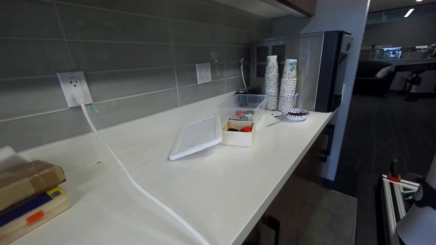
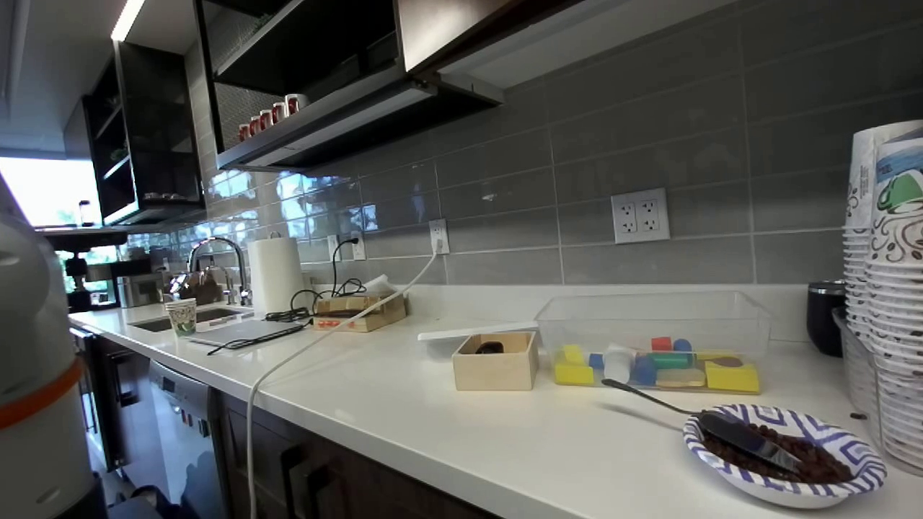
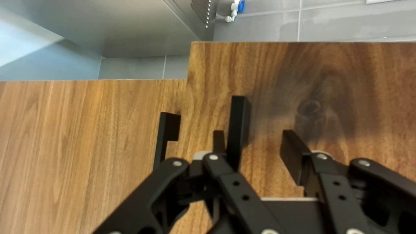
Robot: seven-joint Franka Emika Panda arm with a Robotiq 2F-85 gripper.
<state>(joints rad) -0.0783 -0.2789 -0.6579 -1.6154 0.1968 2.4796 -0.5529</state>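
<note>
See gripper (image 3: pixel 255 148) at btm ctr of wrist view, jaws apart, released. Find black handle (image 3: pixel 239 120) mid-frame, seemingly betw. jaws, nearer left one; can't tell if touching. Fixed to wood panel (image 3: pixel 273 71), w/ 2nd handle (image 3: pixel 170 125) to its left. In an exterior view, see white arm (image 2: pixel 43 310) at left edge, wood box (image 2: pixel 494 371) just below ctr.

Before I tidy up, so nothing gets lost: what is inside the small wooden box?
In an exterior view, the small wooden box holds a red object and a dark one. Its front wall hides their lower parts and the bottom; anything lying there cannot be seen.
</note>
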